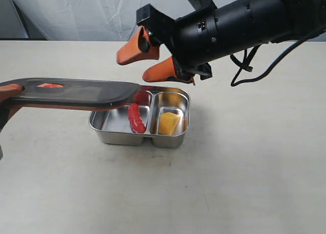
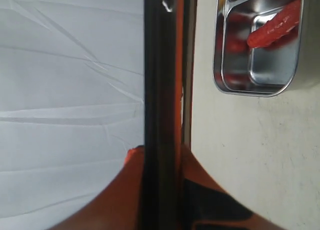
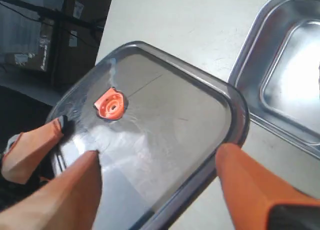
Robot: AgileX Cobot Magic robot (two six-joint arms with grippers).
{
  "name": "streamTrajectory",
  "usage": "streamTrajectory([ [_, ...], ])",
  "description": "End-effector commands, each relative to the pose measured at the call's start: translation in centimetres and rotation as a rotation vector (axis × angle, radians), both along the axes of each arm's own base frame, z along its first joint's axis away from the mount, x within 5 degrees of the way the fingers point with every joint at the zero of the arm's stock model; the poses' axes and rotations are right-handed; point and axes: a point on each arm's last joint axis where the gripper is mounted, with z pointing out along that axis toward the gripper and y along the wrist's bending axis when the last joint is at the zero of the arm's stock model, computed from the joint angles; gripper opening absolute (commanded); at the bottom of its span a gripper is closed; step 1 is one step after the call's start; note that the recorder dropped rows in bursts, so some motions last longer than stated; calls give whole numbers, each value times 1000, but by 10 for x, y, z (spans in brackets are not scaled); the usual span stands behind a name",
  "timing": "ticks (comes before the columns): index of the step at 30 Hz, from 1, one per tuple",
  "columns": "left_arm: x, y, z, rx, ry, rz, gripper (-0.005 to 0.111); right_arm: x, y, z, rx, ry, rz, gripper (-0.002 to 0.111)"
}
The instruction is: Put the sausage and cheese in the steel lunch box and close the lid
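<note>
Beige table [image 1: 254, 183] before a wrinkled white backdrop [image 1: 66, 15].

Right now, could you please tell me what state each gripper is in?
The left gripper is closed on the lid.
The right gripper is open, holding nothing.

Robot laboratory test station. A plain beige counter [image 1: 254, 193] stands before a creased white sheet [image 1: 76, 15] hung as backdrop; a black, cabled robot arm [image 1: 244, 25] reaches over it from the right; dark boxes [image 3: 45, 45] with pale labels stand beyond the counter's edge.
</note>
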Motion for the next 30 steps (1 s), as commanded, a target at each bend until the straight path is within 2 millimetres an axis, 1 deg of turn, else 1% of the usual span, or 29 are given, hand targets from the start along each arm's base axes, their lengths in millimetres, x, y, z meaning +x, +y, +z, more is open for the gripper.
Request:
streamTrajectory([
  [1,0,-1,1,-8,-1,-2,0,-2,-1,-4,30,99,72,43],
  [2,0,0,2,-10,-8,0,0,-1,-1,-12,-8,103,96,33],
  [4,-4,1,6,-20,-40,4,0,2,-3,-22,-68,91,116,25],
  [5,-5,2,8,-24,-52,5,0,4,-6,-23,-76,88,111,24],
  [7,-8,3,10,-20,-76,2,0,14,-17,-22,-65,98,61,24],
  [8,-9,4,11,-15,-85,0,0,19,-25,-22,-61,147,28,24],
  [10,-8,4,11,-7,-92,1,0,20,-31,-20,-50,229,23,24],
  [13,-9,4,11,-6,-88,-2,0,11,-24,-13,31,307,76,24],
  [15,-9,3,10,-4,-80,-7,0,8,-17,-10,62,316,81,24],
  [22,-9,3,9,1,-70,-15,0,0,-10,-15,6,290,118,25],
  [24,-9,3,9,2,-70,-16,0,-1,-11,-15,2,295,124,29],
  [27,-10,3,10,-1,-79,-14,0,-2,-12,-16,-21,309,119,44],
  [28,-11,4,11,-3,-84,-14,0,-2,-12,-17,-24,314,117,52],
  [30,-13,4,12,-6,-92,-17,0,-1,-11,-18,-22,323,120,60],
])
